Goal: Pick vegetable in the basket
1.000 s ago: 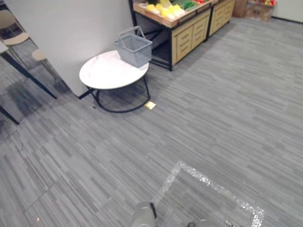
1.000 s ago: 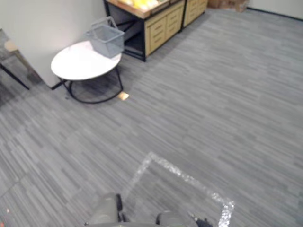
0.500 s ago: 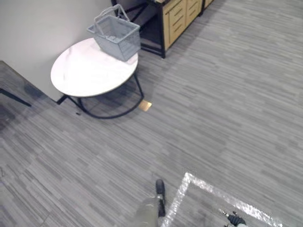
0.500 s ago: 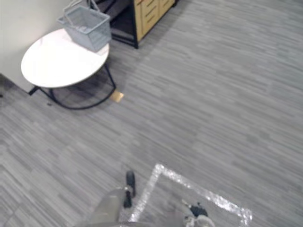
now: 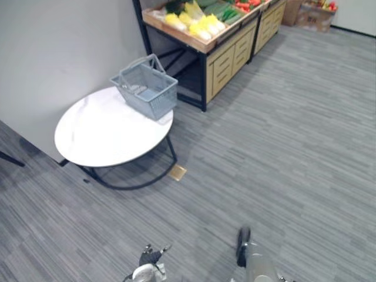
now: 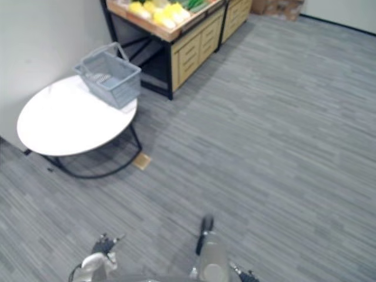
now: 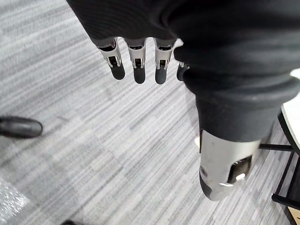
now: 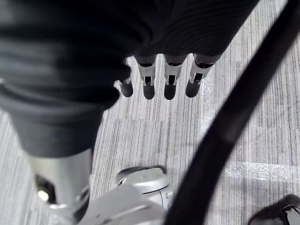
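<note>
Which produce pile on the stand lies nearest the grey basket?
The yellow pile, at the stand's end by the basket; the green pile and red pile lie farther along.

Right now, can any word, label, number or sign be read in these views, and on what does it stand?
No text can be read.
Basket, table, stand: no print to be seen.
Box: any print on it is too small to tell.
Tan square on the floor: looks blank.
</note>
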{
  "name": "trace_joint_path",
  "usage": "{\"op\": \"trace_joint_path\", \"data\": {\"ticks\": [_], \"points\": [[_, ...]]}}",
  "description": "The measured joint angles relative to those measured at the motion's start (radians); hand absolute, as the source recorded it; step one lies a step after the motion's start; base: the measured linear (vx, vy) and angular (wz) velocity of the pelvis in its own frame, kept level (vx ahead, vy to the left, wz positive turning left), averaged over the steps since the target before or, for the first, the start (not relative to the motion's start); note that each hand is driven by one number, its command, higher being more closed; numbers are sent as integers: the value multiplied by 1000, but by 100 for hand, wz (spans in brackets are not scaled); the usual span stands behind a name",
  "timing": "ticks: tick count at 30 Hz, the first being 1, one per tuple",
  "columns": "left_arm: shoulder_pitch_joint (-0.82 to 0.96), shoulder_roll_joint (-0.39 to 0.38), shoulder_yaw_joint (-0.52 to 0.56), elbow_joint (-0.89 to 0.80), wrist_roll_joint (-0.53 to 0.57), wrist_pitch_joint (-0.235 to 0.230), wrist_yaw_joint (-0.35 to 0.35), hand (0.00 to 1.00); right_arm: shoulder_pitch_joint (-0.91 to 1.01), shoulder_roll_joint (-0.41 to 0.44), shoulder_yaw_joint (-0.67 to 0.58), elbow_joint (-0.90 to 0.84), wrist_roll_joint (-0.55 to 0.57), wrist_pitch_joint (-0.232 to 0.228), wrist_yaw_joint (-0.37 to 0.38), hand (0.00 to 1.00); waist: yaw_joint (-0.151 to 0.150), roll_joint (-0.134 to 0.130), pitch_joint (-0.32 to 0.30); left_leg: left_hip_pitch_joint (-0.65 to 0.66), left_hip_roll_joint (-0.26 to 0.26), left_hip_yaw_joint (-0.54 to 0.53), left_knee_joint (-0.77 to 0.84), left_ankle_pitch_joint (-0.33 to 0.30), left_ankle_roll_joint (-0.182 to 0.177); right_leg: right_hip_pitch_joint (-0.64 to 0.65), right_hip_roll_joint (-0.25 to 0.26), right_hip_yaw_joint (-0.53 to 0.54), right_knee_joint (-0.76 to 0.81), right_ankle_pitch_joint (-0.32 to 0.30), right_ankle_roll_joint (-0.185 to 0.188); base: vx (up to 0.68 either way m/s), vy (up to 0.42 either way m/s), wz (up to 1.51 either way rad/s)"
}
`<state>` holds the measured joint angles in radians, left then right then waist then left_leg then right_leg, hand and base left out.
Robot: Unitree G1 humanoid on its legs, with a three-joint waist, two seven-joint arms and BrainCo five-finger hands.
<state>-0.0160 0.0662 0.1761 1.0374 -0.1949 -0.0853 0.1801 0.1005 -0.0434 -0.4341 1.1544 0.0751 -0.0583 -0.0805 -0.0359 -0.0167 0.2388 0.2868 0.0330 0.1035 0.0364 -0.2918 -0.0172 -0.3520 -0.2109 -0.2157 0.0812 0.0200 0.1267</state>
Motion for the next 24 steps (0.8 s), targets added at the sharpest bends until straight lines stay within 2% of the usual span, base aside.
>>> {"op": "trace_joint_path", "data": {"ticks": [1, 2, 3, 4, 6, 7, 8, 10, 11, 12, 14, 15, 16, 17, 18, 19, 20, 21, 22, 23, 24], "points": [[-2, -32, 30, 32, 1, 1, 1, 0, 0, -1, -52, -1, -12, 9, 0, 0, -22, 28, 19, 51, 45, -30, 12, -55, 10, -17, 18, 5, 114, 81, 3, 589, -307, 34], [-3, -38, 32, 47, 1, 1, 0, 0, 0, 4, -68, 0, -21, 8, -1, 0, -24, 37, 14, 48, 55, -37, 34, -50, 4, -39, 20, 7, 175, 79, 0, 829, -470, 24], [13, -57, 39, 78, 2, 2, -2, 0, -3, 2, -91, 1, -31, 8, -1, 0, -17, 54, 14, 20, 90, -42, 185, -17, -35, -50, 39, 11, 305, 15, -92, 582, -363, 2], [18, -58, 48, 81, 6, 2, -1, 0, -1, -1, -100, 0, -32, 7, -1, 0, -18, 65, 11, -7, 104, -55, 263, 0, -51, -40, 43, -4, 327, -16, -100, 695, -437, 2], [22, -53, 59, 107, 18, 4, -1, 0, -2, -16, -100, 2, -36, 9, -1, 0, -21, 74, 7, -91, 132, -73, 486, 99, -107, 2, 45, -29, 366, -68, -114, 449, -250, 19], [26, -53, 80, 117, 20, 12, -2, 0, -1, -17, -93, 0, -36, 9, -2, 0, -20, 77, 10, -154, 149, -92, 648, 234, -163, 54, 47, -44, 371, -107, -127, 534, -216, 25], [26, -53, 109, 116, 23, 11, -1, 0, -8, -26, -66, 0, -36, 9, -3, 0, -15, 70, 17, -225, 175, -76, 812, 268, -180, 106, 49, -53, 363, -138, -136, 622, -243, 19], [26, -51, 154, 115, 22, 10, -2, 0, -33, -38, -50, -2, -36, 9, -3, 0, -14, 75, 20, -303, 204, -10, 968, 244, -153, 187, 60, -56, 324, -167, -144, 350, -94, 7], [26, -50, 187, 115, 23, 10, -2, 0, -49, -45, -32, -2, -35, 8, -3, 0, -12, 77, 26, -346, 223, 49, 1020, 198, -102, 261, 69, -56, 281, -180, -139, 434, -55, -1], [29, -47, 216, 115, 23, 11, -2, 0, -67, -52, -20, -1, -35, 6, -4, 0, 2, 79, 27, -388, 227, 99, 1013, 157, -74, 320, 71, -52, 245, -187, -130, 405, -21, -9], [52, -39, 222, 115, 24, 13, -1, 0, -100, -58, -12, 1, -35, 6, -6, 0, 25, 82, 29, -461, 223, 156, 929, 111, -67, 376, 70, -35, 206, -197, -118, 342, 88, -36], [101, -43, 215, 117, 24, 31, 2, 0, -119, -58, -4, -1, -35, 5, -5, 0, 36, 83, 30, -478, 214, 201, 729, 105, -68, 407, 61, -17, 181, -206, -102, 341, 173, -56], [115, -49, 208, 121, 24, 40, 1, 0, -120, -58, 10, -4, -35, 3, -5, 0, 41, 83, 29, -474, 206, 217, 617, 111, -63, 416, 53, -16, 179, -213, -91, 299, 187, -52], [136, -53, 203, 128, 24, 45, 2, 0, -119, -59, 17, -9, -35, 2, -5, 0, 41, 85, 29, -472, 198, 220, 503, 128, -53, 424, 50, -13, 178, -222, -75, 271, 205, -26], [167, -59, 183, 150, 24, 53, 3, 0, -115, -63, 30, -23, -32, 2, -4, 0, 40, 101, 26, -471, 184, 213, 289, 177, -46, 440, 53, -10, 176, -241, -44, 279, 222, -17], [183, -69, 169, 164, 25, 57, 3, 0, -105, -80, 41, -25, -32, 4, -6, 0, 46, 114, 28, -468, 176, 203, 215, 256, -40, 459, 51, -3, 168, -252, -25, 408, 310, 1], [204, -71, 158, 170, 30, 59, 2, 0, -88, -83, 60, -23, -32, 5, -9, 0, 59, 123, 18, -458, 147, 215, 200, 284, -36, 506, 45, -1, 115, -246, -16, 469, 263, 32], [202, -59, 125, 167, 60, 58, 5, 0, -85, -84, 88, -20, -32, 4, -9, 0, 58, 100, 6, -496, 135, 226, 252, 248, -21, 521, 33, 2, 67, -242, -22, 572, 315, 46], [195, -52, 120, 166, 64, 55, 4, 0, -90, -83, 91, -19, -33, 4, -7, 0, 58, 93, 7, -516, 128, 232, 282, 227, -8, 528, 23, 2, 42, -235, -11, 536, 257, 37], [184, -45, 121, 168, 69, 56, 2, 0, -104, -82, 92, -5, -33, 4, -7, 0, 71, 87, 9, -532, 115, 251, 322, 194, 7, 541, 7, -1, 14, -204, 31, 417, 229, 10], [181, -44, 122, 177, 74, 58, 2, 0, -116, -79, 98, -2, -33, 3, -6, 0, 71, 85, 8, -524, 103, 269, 342, 181, 28, 559, -12, 0, 3, -182, 54, 389, 194, 4]]}}
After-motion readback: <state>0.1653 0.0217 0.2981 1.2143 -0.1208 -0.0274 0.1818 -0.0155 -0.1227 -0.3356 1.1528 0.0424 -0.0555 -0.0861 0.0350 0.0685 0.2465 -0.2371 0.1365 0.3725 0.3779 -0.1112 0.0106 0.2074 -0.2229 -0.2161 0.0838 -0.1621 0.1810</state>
